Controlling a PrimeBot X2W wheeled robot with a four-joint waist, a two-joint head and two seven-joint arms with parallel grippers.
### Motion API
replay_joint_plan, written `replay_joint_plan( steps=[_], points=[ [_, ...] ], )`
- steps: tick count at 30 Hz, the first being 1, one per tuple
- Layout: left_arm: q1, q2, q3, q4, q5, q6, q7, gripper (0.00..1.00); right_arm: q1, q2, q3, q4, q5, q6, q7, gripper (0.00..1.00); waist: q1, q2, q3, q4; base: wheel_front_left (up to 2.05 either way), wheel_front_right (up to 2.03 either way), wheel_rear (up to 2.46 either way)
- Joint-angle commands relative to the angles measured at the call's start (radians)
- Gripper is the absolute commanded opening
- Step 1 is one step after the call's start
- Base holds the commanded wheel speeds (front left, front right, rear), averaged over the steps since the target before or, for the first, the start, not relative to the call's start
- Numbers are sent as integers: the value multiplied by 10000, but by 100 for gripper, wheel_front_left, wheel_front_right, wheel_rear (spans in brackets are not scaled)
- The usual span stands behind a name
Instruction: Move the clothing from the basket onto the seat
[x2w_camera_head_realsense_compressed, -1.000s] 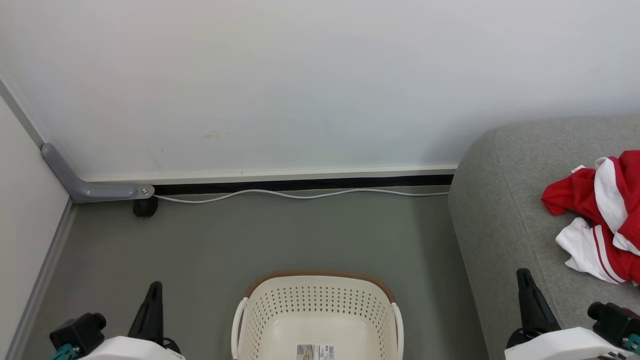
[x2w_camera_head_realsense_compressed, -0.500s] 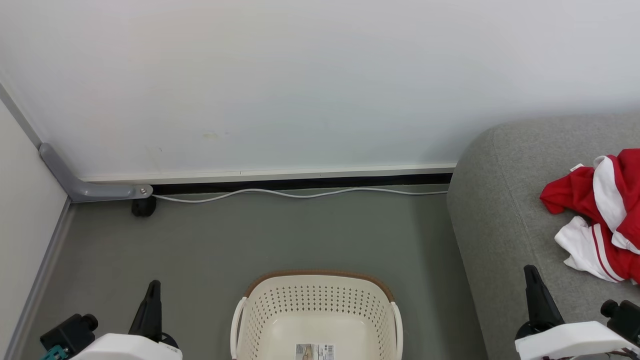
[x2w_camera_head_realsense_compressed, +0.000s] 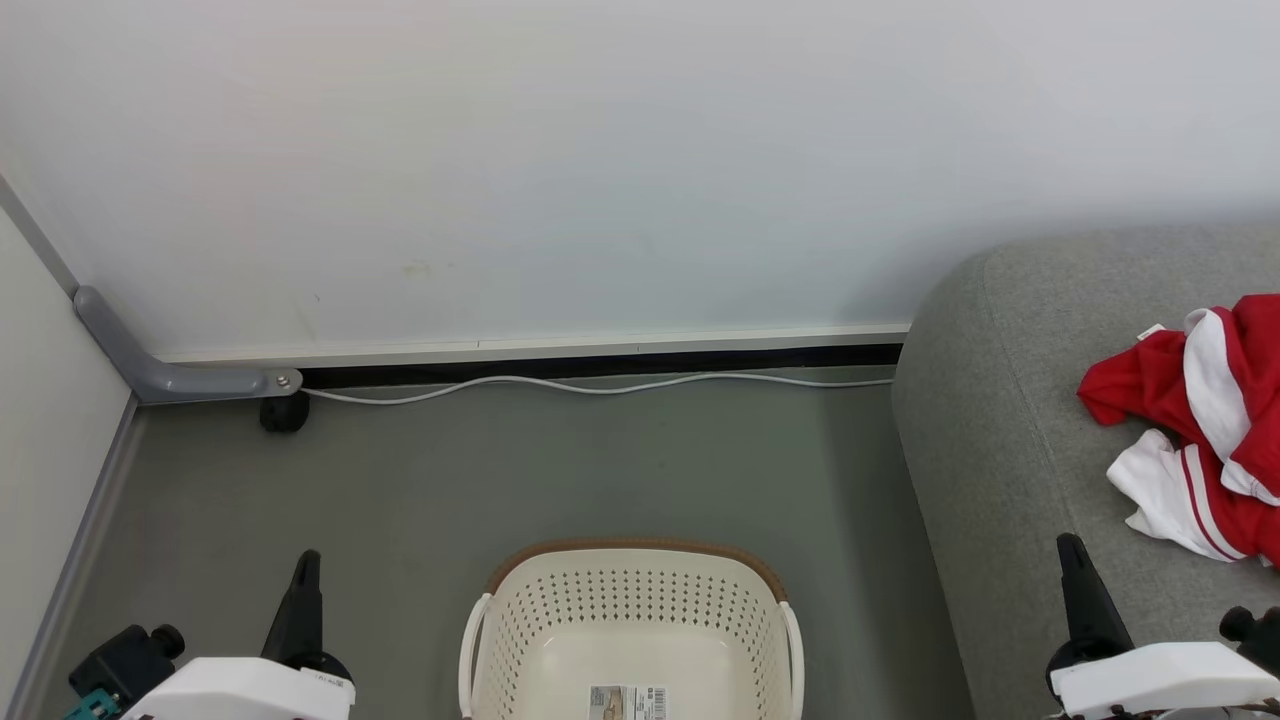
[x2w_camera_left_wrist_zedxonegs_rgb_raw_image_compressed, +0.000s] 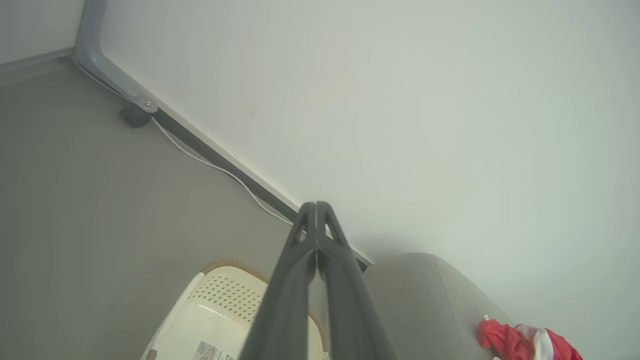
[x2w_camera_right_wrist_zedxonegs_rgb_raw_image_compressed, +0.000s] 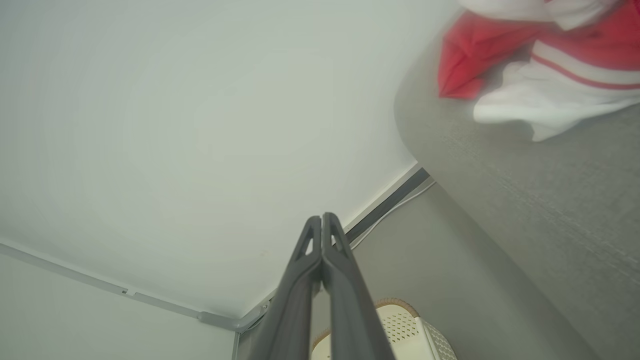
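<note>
Sees clothing heaped on seat, right | finds basket near centre on floor, left of seat | reads left gripper clenched, near left | reads right gripper clenched, near right by seat

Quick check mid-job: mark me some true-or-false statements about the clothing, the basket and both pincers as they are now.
1. The red-and-white fabric garments lie on the grey upholstered sofa. True.
2. The cream perforated plastic basket holds a garment. False: its visible floor bears only a paper label.
3. The left pincer is shut, holding nothing. True.
4. The right pincer grips red cloth. False: it is shut on nothing, apart from the garments.
5. A white cable runs along the wall's foot. True.
</note>
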Motion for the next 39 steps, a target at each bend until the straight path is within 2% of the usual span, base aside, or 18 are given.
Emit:
replay_joint_plan(
  steps=[1, 39],
  points=[
    [-558, 95, 291, -292, -323, -137, 55, 0, -498, -160, -4, -279, 369, 22, 140, 0, -1, 0, 4, -5, 0, 0, 0],
    [-827, -400, 1112, -468, -3871, -564, 1158, 0, -762, -198, -564, -331, 4368, 34, 1260, 0, -1, 0, 87, -106, 0, 0, 0]
  ],
)
